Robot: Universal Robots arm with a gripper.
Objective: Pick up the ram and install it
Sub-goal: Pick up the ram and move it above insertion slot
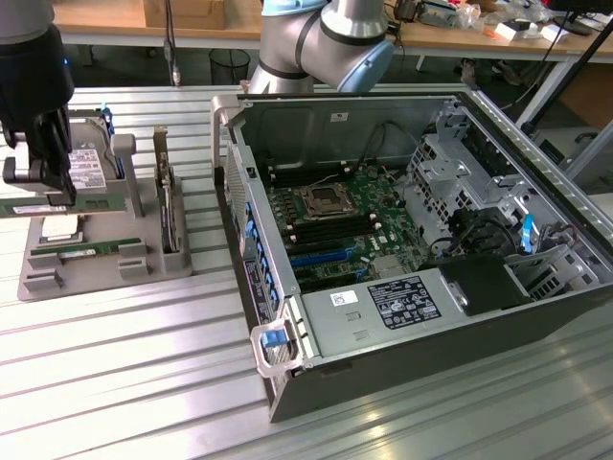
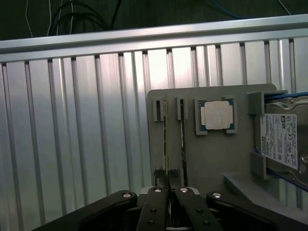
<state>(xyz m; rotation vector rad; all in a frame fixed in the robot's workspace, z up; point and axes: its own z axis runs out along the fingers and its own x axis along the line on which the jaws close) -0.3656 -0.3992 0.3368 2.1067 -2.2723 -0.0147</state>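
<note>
Green and thin, the ram (image 1: pixel 81 203) (image 2: pixel 165 139) sits edge-up over the grey fixture tray (image 1: pixel 96 278) (image 2: pixel 211 159) at the exterior view's left. The gripper (image 1: pixel 53 192) (image 2: pixel 167 185) has its jaws drawn almost together, pinching the top edge of the stick. The stick has left its holder. A second memory stick (image 1: pixel 77 251) (image 2: pixel 182 139) rests in the tray just beside it, next to the square silver processor (image 1: pixel 59 228) (image 2: pixel 216 115) and a hard drive (image 1: pixel 91 165) (image 2: pixel 281 139). By this showing the grasp is made, but the installing is not yet done. The ram is well apart from the open computer case (image 1: pixel 287 374), and the black memory slots (image 1: pixel 316 230) on the motherboard (image 1: pixel 359 206) look unfilled. Tray and case both stand on a table (image 1: pixel 144 383) (image 2: pixel 72 120) of ribbed aluminium profiles, bright with glare. Behind it runs a wooden workbench (image 1: pixel 115 14) strewn with cables and small parts, with a dark waste bin (image 1: pixel 230 65) on the floor beneath.
</note>
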